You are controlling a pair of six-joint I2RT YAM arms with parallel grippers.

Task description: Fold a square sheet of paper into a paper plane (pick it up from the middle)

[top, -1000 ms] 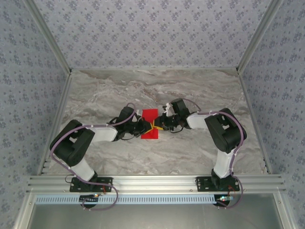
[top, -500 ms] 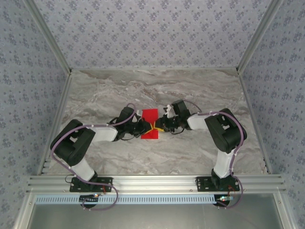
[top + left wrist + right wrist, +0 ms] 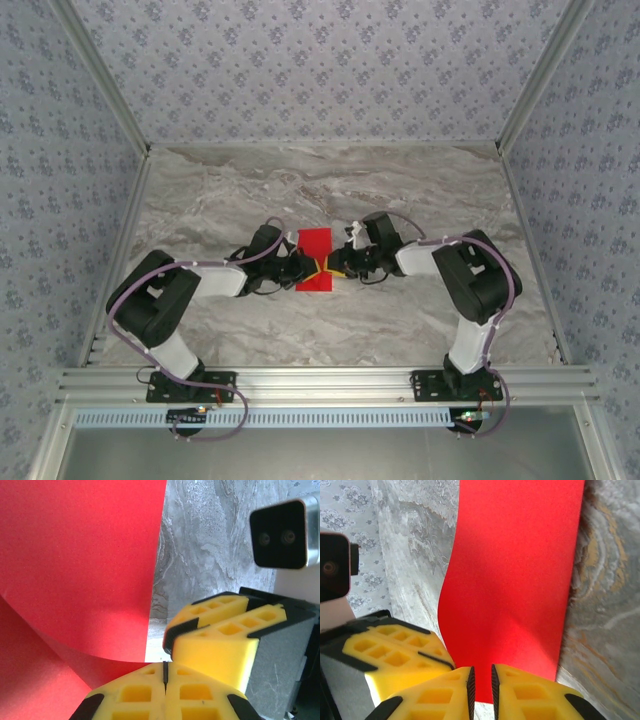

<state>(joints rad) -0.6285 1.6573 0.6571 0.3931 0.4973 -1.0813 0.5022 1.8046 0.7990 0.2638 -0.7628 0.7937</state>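
Moved since a second ago: the right arm (image 3: pixel 430 255), its wrist and elbow shifted slightly toward the right wall. The left arm (image 3: pixel 215 280) and the red sheet of paper (image 3: pixel 315 245) are in the same place as before.

1. Aluminium rail (image 3: pixel 320 385), near edge of the table (image 3: pixel 400 190). Carries both arm bases, left and right.

2. Left arm. Reaches inward to the table's middle. Left jaws: yellow fingertips (image 3: pixel 135 695) pressed together, with only a hairline seam between them. They sit at the sheet's near right corner, and the red layer (image 3: pixel 80 555) runs in behind them. Whether they pinch it cannot be told.

3. Right arm. Reaches inward from the opposite side, with its tips just beside the left tips; contact cannot be told. Right jaws: yellow fingertips (image 3: pixel 530 695) stand a narrow slit apart, with red showing through the slit. The sheet's near edge (image 3: pixel 515 580) meets the tips. No grip on it can be made out. The left wrist view shows the same fingertips (image 3: pixel 215 650) from the side beside the sheet's edge.

4. Red sheet of paper. Lies at the centre of the table, between the two wrists, and reads as a tall narrow rectangle from above. One flap is lifted in a curve over a lower red layer. The far end lies flat on the marble.

5. Table. Grey veined marble surface (image 3: pixel 605 605), bare beyond the sheet.

6. Walls (image 3: pixel 320 70). Blue-grey floral paper on three sides.
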